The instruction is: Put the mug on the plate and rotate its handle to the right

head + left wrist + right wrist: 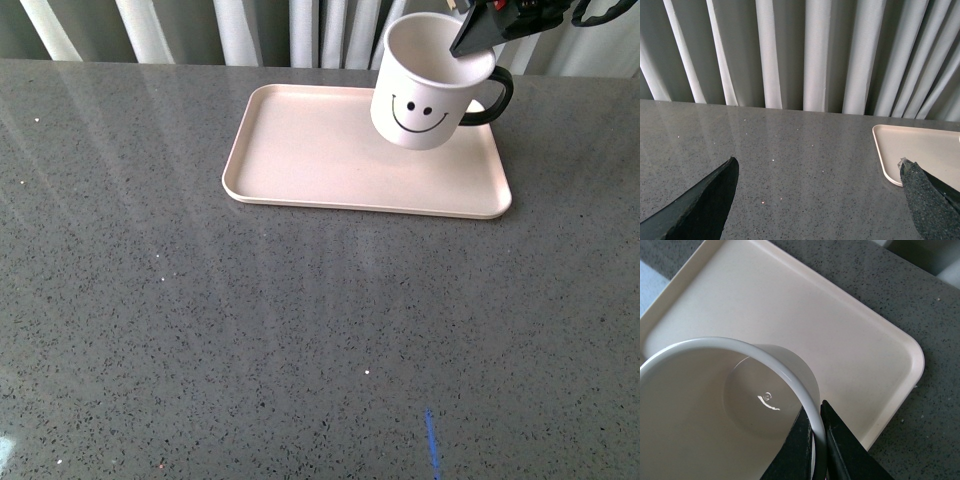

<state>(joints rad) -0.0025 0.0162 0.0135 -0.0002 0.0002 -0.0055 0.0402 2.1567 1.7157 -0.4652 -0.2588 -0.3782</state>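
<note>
The mug [428, 88] has its rim wall pinched between the jaws of the right gripper [816, 412], one finger inside the cup and the other outside, closed tight on the ceramic. From the front it hangs tilted, mouth leaning toward the camera, smiley face forward. The handle [496, 100] sticks out just beside and below the jaws, pointing to the robot's right. Directly under the jaws lies the plate [300, 150]. The mug sits over its far right part, but I cannot tell whether the base touches it.

The left gripper [817, 162] is spread wide with nothing between its fingers [705, 200]. Only bare countertop [200, 330] shows in the gap, with a corner of the plate just beyond one fingertip.

The countertop is dark grey, speckled and glossy, with pale streaked reflections and a short blue mark [431, 440] near its front edge. Behind it hangs a pleated white-grey curtain [815, 50].
</note>
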